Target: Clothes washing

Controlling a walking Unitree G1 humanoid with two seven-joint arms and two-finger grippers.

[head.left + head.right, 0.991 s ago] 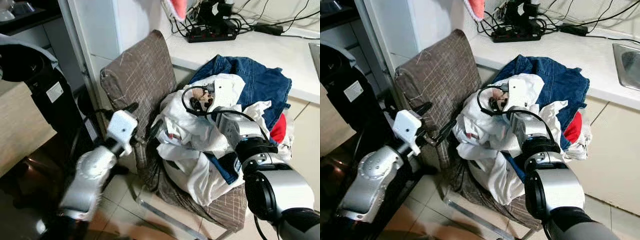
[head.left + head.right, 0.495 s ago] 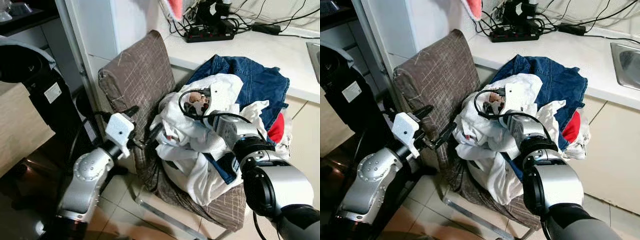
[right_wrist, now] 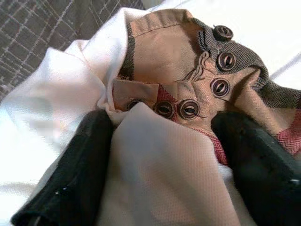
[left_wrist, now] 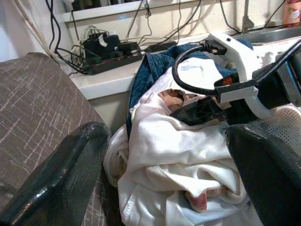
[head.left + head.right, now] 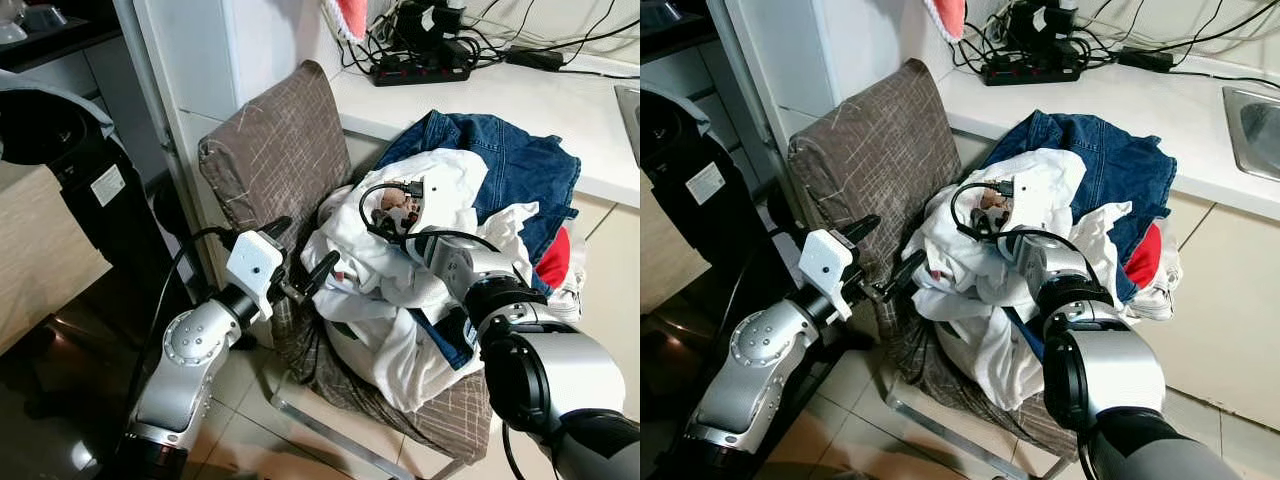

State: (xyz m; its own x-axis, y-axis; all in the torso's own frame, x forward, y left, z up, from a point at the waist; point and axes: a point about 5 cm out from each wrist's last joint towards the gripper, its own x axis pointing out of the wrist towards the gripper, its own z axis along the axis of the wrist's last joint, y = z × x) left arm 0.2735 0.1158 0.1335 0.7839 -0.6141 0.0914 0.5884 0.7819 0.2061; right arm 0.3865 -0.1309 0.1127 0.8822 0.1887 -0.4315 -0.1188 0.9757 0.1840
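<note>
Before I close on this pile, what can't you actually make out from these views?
- Right tool: its fingers are pushed into the white clothes; the wrist view shows both tips with white cloth between them, but a pinch is unconfirmed.
- Tan buttoned garment: mostly folded under the white clothes.
- Red item: a patch beside the jeans, the rest buried.
- Chair seat: covered by the pile.
- Left tool: open beside the pile.
</note>
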